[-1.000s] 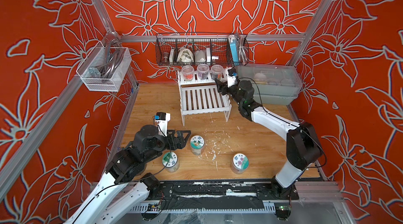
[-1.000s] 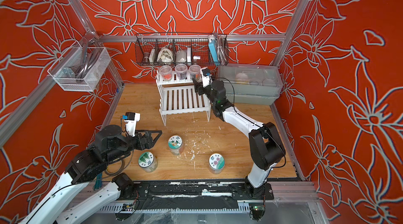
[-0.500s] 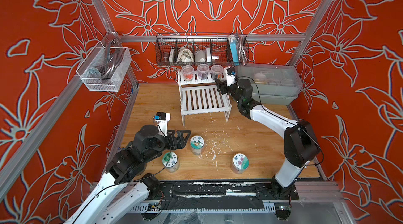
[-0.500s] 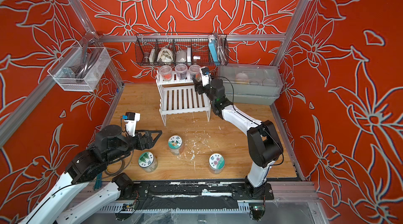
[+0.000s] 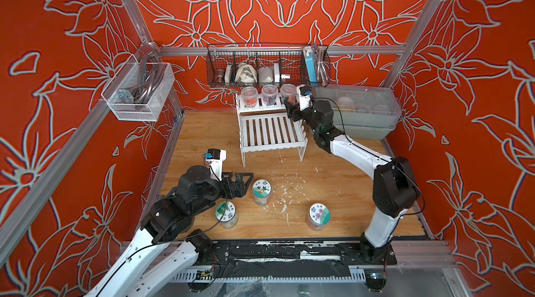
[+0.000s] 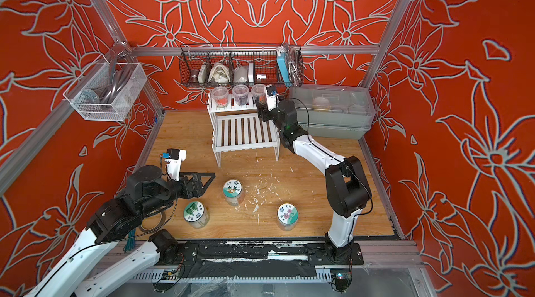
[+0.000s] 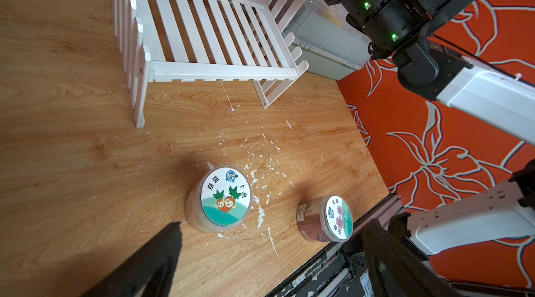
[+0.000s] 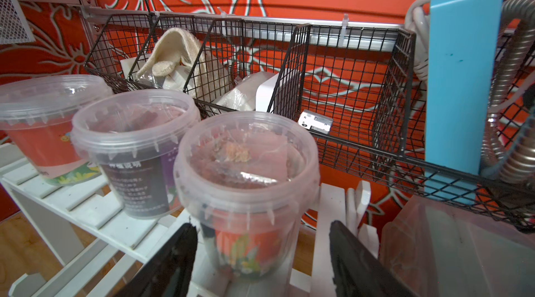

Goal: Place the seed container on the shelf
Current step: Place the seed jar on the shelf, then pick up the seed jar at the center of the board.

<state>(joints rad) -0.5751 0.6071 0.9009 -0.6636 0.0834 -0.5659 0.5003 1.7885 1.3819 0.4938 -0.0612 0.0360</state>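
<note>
In the right wrist view the right gripper shows only its fingers, cut off by the frame edge. In both top views its wrist camera partly covers it, and its jaws are too small to make out. The left gripper appears in the left wrist view as dark, blurred, cropped tips. Right of centre in a top view, the grey box shows only vague shapes through its lid.

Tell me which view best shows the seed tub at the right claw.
Right wrist view: the tub stands close up on the shelf's upper tier, between the right claw's fingers. Both top views show it small and distant; the left wrist view misses it.
</note>
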